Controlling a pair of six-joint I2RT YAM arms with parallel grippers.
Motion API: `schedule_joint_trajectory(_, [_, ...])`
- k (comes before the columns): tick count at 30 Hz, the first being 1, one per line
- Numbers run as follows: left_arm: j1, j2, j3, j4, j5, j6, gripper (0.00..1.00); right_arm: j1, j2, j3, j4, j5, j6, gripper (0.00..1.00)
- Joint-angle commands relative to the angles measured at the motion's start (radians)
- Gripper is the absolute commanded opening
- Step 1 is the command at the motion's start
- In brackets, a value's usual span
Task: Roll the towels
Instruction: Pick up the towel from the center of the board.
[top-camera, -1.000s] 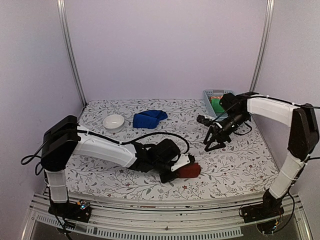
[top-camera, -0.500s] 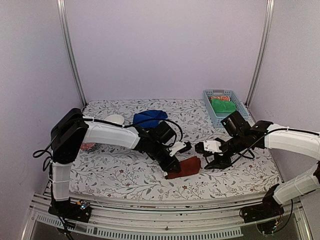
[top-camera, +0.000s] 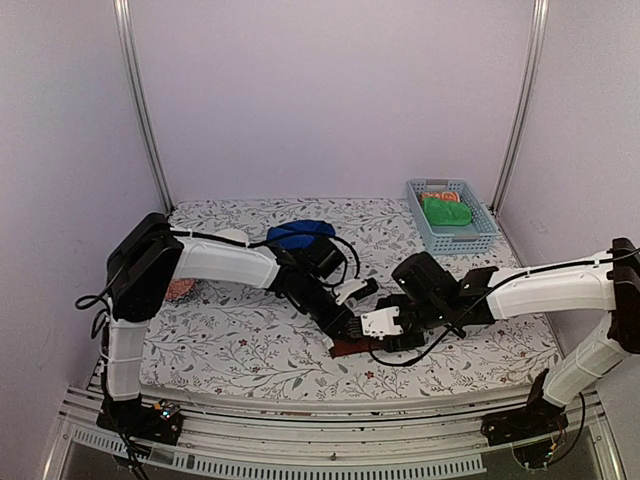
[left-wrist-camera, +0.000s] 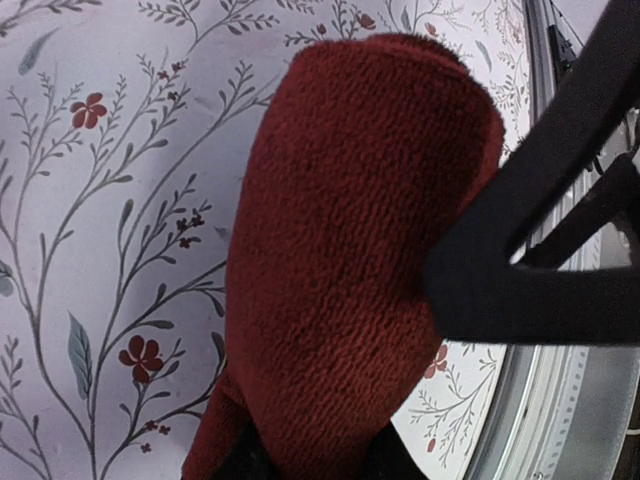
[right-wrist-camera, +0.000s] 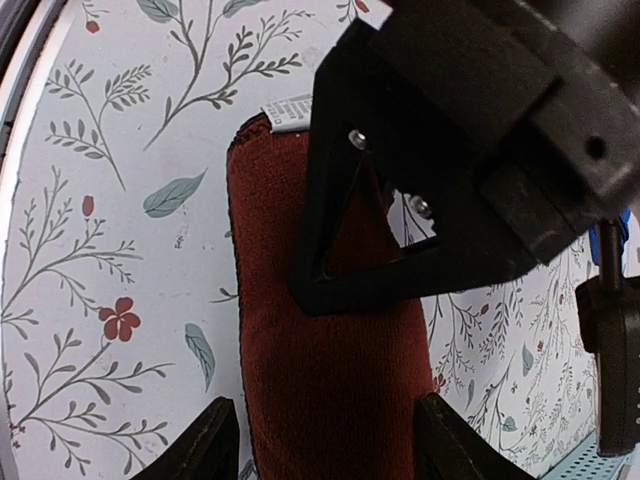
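right claw (right-wrist-camera: 330, 445), jaws wide, has come down from just to the right to straddle the folded red towel (left-wrist-camera: 350, 250), pinched narrow by the left claw (top-camera: 345, 328); first roll looks barely begun.

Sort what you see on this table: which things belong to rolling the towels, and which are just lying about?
For the job: red towel, blue towel.
Lying about: white bowl, basket, green cloth.
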Motion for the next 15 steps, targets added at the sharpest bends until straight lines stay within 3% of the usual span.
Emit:
schedule_joint_trajectory(1, [0.020,0.050,0.007,-0.097,0.042,-0.009,0.00,0.024,0.084,0.023,0.109,0.079,-0.045,0.61])
schedule_joint_trajectory(12, [0.081,0.092,0.115,-0.144,0.144,0.034,0.00,0.045,0.316,-0.012,0.250,0.201,-0.188,0.60])
schedule_joint_trajectory(13, [0.094,0.094,0.127,-0.144,0.158,0.027,0.00,0.045,0.339,-0.013,0.254,0.209,-0.200,0.56])
schedule_joint_trajectory(15, [0.116,0.090,0.144,-0.138,0.177,0.013,0.00,0.044,0.375,-0.011,0.260,0.221,-0.220,0.35])
